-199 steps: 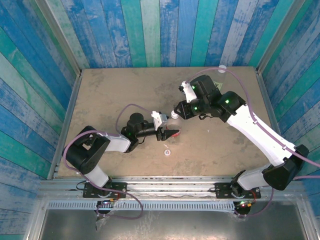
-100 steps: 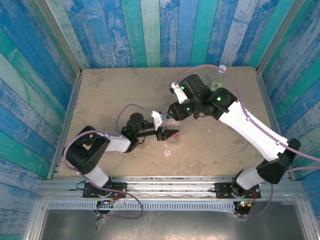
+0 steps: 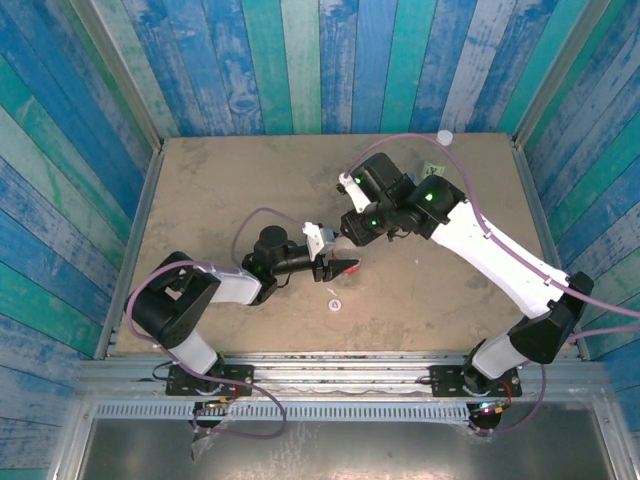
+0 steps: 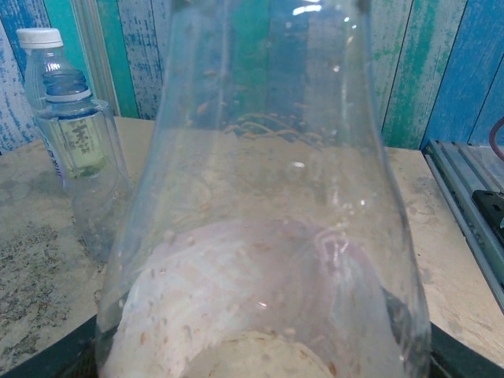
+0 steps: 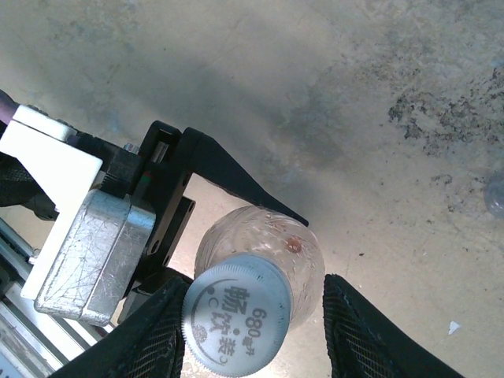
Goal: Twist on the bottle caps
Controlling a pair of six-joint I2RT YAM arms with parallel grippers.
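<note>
My left gripper (image 3: 340, 266) is shut on the red-labelled bottle (image 3: 347, 262), whose clear body (image 4: 260, 197) takes up most of the left wrist view. A pale-grey cap (image 5: 236, 316) sits on that bottle's neck. My right gripper (image 5: 253, 287) straddles the cap from above and is open. Its left pad (image 5: 153, 335) is against the cap's rim, and the right pad (image 5: 370, 331) stands clear of it. A second cap (image 3: 333, 305) lies loose on the table in front of the bottle. Two more bottles stand at the back right, one capped (image 3: 445, 137) and one with a bare neck (image 4: 67, 83).
The left gripper's black fingers (image 5: 228, 169) and its metal body (image 5: 90, 252) sit close beside the right pads. Blue plank walls (image 3: 300, 60) ring the sandy table (image 3: 220, 190), with a metal rail (image 3: 320, 365) along the near edge.
The right wrist has swung a little to the left over the bottle, and its jaws have widened off the cap. The left arm and the bottle have stayed put.
</note>
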